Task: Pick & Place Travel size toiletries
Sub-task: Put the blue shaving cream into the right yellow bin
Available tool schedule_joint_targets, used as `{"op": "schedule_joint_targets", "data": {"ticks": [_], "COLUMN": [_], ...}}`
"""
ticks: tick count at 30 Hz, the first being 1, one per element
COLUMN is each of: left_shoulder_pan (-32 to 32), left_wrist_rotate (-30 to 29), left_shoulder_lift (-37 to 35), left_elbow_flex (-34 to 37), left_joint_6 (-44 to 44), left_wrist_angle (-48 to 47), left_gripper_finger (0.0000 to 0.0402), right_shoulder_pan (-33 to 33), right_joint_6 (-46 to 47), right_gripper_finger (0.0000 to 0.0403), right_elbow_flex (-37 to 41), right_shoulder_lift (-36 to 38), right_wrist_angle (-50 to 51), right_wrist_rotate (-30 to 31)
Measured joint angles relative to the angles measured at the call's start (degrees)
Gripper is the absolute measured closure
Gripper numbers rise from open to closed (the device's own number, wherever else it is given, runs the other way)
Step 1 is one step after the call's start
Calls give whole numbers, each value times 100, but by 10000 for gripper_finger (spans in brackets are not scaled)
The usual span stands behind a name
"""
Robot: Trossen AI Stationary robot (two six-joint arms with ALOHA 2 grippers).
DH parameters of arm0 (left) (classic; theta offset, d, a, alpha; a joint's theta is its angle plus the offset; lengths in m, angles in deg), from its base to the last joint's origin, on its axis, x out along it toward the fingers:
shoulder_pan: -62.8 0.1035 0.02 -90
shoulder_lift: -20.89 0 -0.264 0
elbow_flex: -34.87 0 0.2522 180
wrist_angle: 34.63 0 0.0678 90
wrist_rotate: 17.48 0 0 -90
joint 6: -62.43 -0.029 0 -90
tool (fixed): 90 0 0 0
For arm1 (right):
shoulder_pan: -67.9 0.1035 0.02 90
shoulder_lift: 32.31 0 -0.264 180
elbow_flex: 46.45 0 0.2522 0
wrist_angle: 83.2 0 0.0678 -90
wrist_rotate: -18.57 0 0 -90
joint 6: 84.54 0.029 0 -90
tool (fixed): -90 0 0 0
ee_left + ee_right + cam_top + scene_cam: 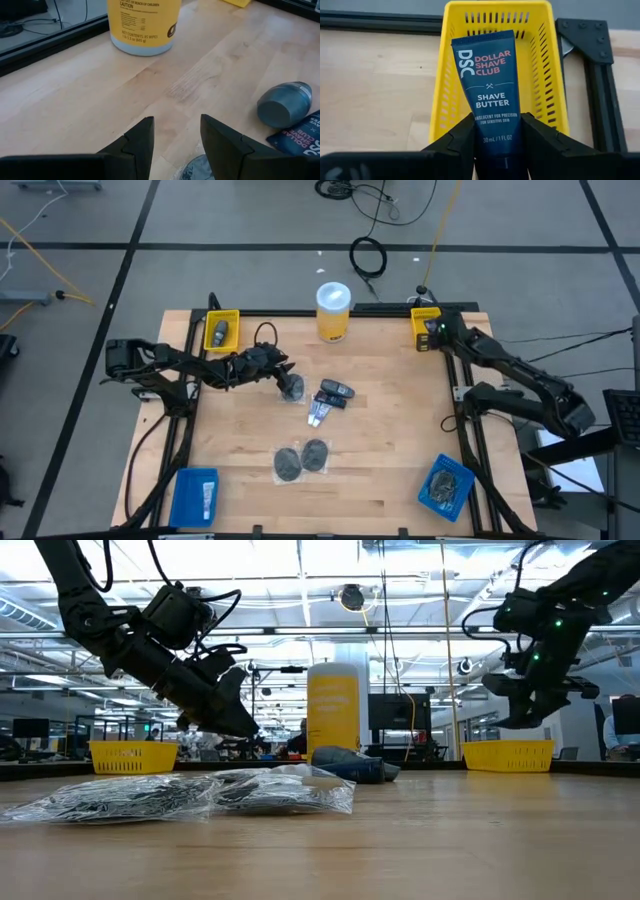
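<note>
- Wooden table (380, 470) carries everything; closest in the low view lie clear bags of grey mesh discs (190, 795).
- Yellow jar (145, 25) stands at the far edge, its label reading "CAUTION".
- Right gripper (497, 145) hangs over the yellow bin (540, 65) at the far right corner, jaws clamped on a dark tube (490, 95) reading "DSC Dollar Shave Club Shave Butter".
- Left gripper (175, 142) hovers just above the table, jaws apart, holding nothing, near a grey container (285, 104).

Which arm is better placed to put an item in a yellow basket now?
The right. The right gripper holds the shave butter tube directly over the yellow basket; the left gripper is open, above the table, holding nothing.
</note>
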Motion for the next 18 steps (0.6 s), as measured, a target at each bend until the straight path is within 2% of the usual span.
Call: {"op": "schedule_joint_targets", "data": {"ticks": [5, 13, 18], "left_shoulder_pan": [0, 0, 0], "left_wrist_rotate": [0, 0, 2], "left_shoulder_lift": [1, 1, 1], "left_elbow_flex": [0, 0, 2], "left_joint_6": [0, 0, 2], "left_wrist_angle": [37, 126, 149], "left_gripper_finger": [245, 245, 245], "right_shoulder_pan": [106, 489, 566], "right_joint_6": [389, 941, 1199], "right_gripper_finger": [278, 276, 276], "right_elbow_flex": [-54, -54, -52], "right_shoulder_lift": [-192, -909, -1159], "right_wrist_angle": [-98, -556, -786], "right_wrist_rotate": [345, 1665, 2111]}}
